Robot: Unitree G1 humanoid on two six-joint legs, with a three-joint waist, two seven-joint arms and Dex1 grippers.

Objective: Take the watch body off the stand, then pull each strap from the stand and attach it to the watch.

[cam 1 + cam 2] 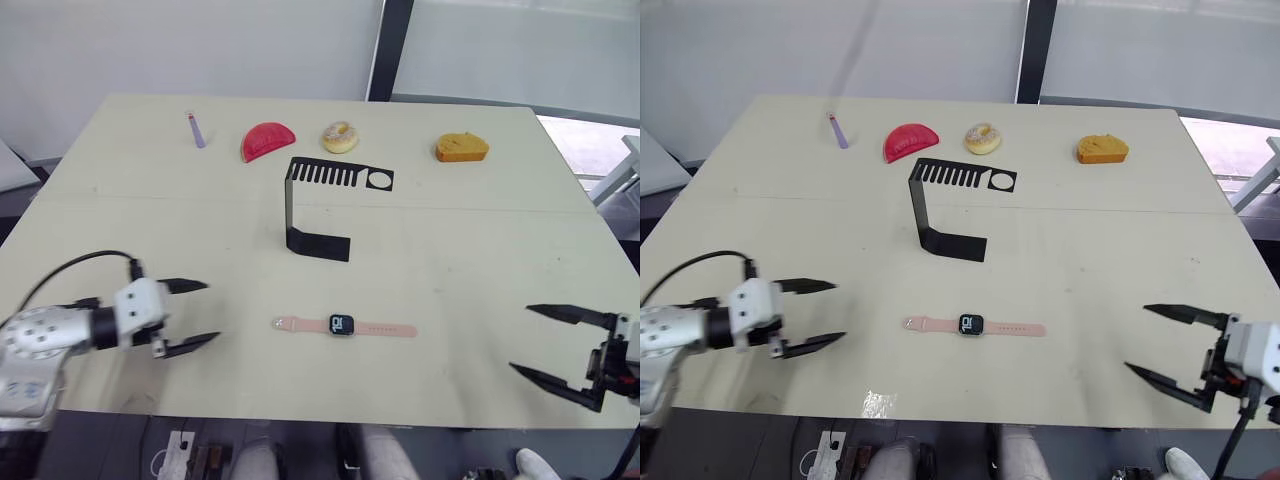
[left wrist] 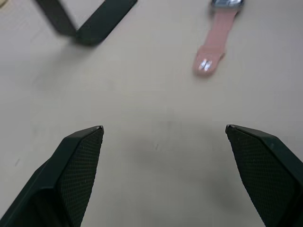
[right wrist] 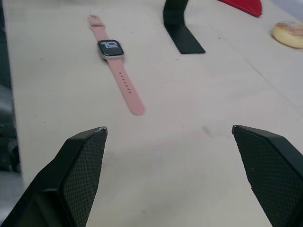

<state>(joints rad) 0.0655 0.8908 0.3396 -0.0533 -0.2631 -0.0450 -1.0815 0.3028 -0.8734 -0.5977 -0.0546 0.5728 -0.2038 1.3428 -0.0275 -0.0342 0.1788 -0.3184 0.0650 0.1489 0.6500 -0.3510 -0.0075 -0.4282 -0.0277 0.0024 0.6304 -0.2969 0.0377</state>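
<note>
Lying flat crosswise between us, the watch body (image 1: 342, 324) with straps (image 1: 385, 328) attached sits nearer our left gripper (image 1: 192, 315); both our left and right gripper (image 1: 545, 345) fingers spread, empty.

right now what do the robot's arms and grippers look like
The left gripper has two black, pointed fingers with cross-hatched pads on a white block, a silver-grey rounded arm and a black cable looped over it. The right gripper has matching black fingers on a white and black wrist.

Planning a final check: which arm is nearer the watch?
Left. The left gripper sits open, closer to the strap end than the right gripper is to the other; watch body lies assembled.
</note>
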